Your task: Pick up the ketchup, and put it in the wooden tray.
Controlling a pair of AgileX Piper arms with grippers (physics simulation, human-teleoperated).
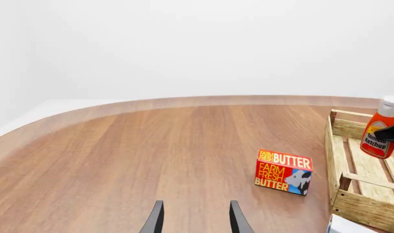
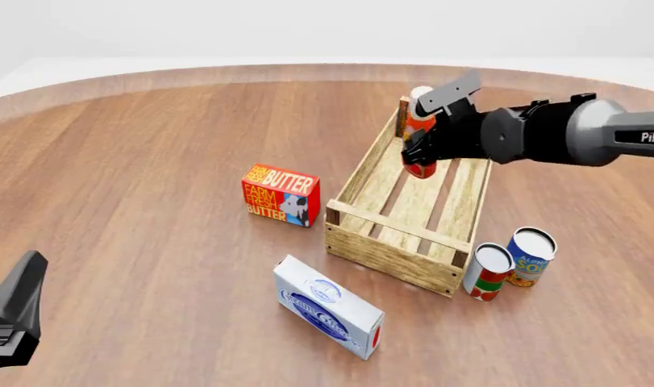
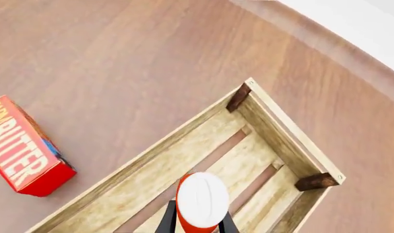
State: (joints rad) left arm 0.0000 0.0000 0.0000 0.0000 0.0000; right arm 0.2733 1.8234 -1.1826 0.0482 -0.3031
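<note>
The ketchup [image 2: 417, 129], a red-orange bottle with a white cap, is held upright in my right gripper [image 2: 419, 153], which is shut on its body. It hangs over the far end of the wooden tray [image 2: 391, 251], its base down between the tray walls. In the right wrist view the white cap [image 3: 202, 196] shows between the dark fingers [image 3: 168, 219], above the tray's slats [image 3: 274, 127]. The left wrist view shows the ketchup [image 1: 380, 131] over the tray [image 1: 368, 208]. My left gripper [image 1: 195, 221] is open and empty, low at the near left of the table [image 2: 13, 318].
A red butter box [image 2: 281, 195] stands left of the tray; it also shows in the left wrist view [image 1: 284, 171] and the right wrist view [image 3: 22, 150]. A white-and-blue box [image 2: 329, 316] lies near the tray's front. Two cans [image 2: 488, 272] [image 2: 531, 256] stand at its near right corner.
</note>
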